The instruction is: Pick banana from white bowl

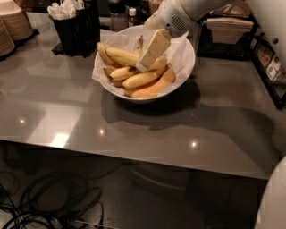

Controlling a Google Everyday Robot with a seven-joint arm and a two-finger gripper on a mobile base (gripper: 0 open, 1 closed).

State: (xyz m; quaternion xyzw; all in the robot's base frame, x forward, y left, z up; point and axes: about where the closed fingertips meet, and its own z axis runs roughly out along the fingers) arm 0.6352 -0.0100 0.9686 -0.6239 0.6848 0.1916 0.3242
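The white bowl (187, 67), lined with crinkled white paper, stands on the grey table at the back centre. The banana (121, 56), long and plain yellow, lies across the top of the pile in it. Shorter bananas (139, 79) and a paler orange-tinted one (154, 87) lie in front of it. My gripper (145, 61) reaches down from the upper right into the bowl. Its cream tips are at the banana's middle, covering part of it.
A black caddy of white utensils (73, 27) stands left of the bowl. Stacks of tan paper bowls (13, 22) are at the far left. Bottles (117, 11) stand behind, and a black rack (228, 38) is at the right. Cables lie on the floor below the table's front edge.
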